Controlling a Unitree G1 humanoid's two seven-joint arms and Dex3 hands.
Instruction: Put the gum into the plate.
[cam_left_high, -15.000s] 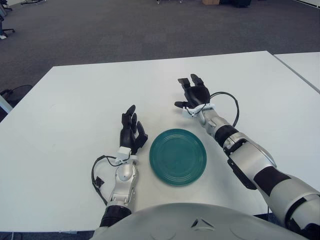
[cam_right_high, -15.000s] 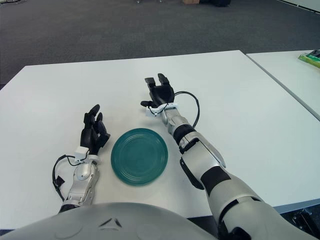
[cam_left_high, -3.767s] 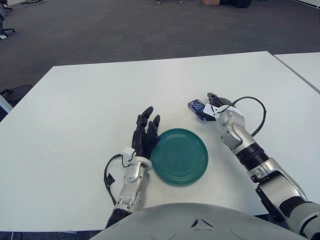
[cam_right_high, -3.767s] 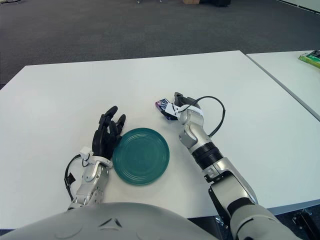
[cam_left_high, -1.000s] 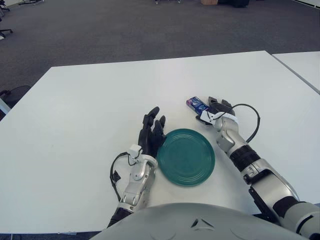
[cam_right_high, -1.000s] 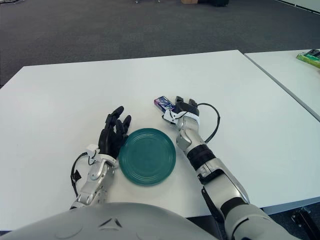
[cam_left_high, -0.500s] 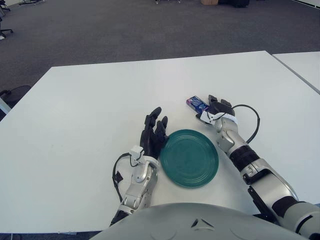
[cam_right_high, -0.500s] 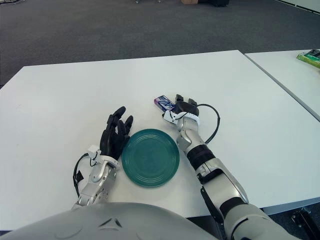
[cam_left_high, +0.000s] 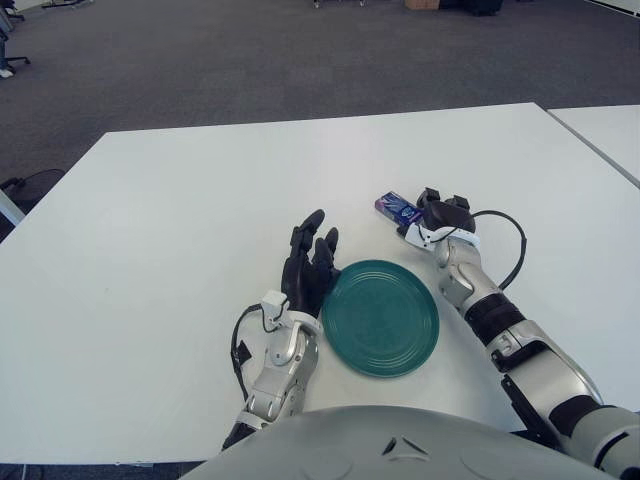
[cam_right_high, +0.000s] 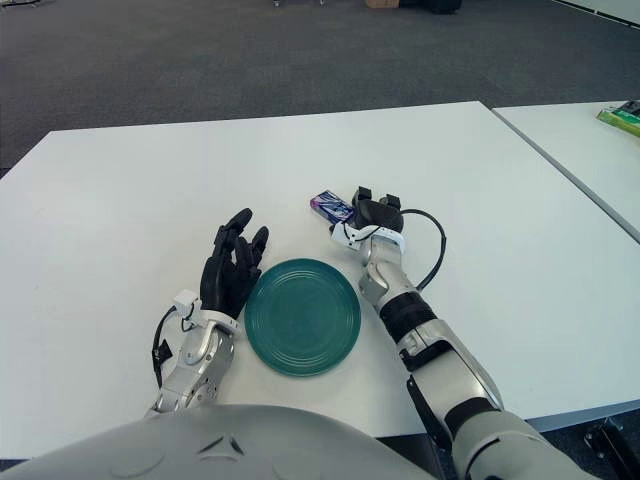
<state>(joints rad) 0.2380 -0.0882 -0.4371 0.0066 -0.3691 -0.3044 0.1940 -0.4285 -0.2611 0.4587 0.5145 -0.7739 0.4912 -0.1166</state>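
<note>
We're seeing plate (cam_left_high: 380, 317) nudged right since earlier; empty. Left hand (cam_left_high: 307, 265) spread against its rim. Right hand (cam_left_high: 437, 215) curling beside gum (cam_left_high: 397, 209); grip unclear.

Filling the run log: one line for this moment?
right hand: beside gum, grasp unclear | left hand: open, at plate left rim | plate: empty

White table (cam_left_high: 160, 200), green plate (cam_left_high: 380, 318) and gum pack (cam_left_high: 397, 209) on it

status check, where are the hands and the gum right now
Right hand beside small blue gum pack, grasp not clear. Left hand open against round teal plate. Gum lies on white table, path clear.
</note>
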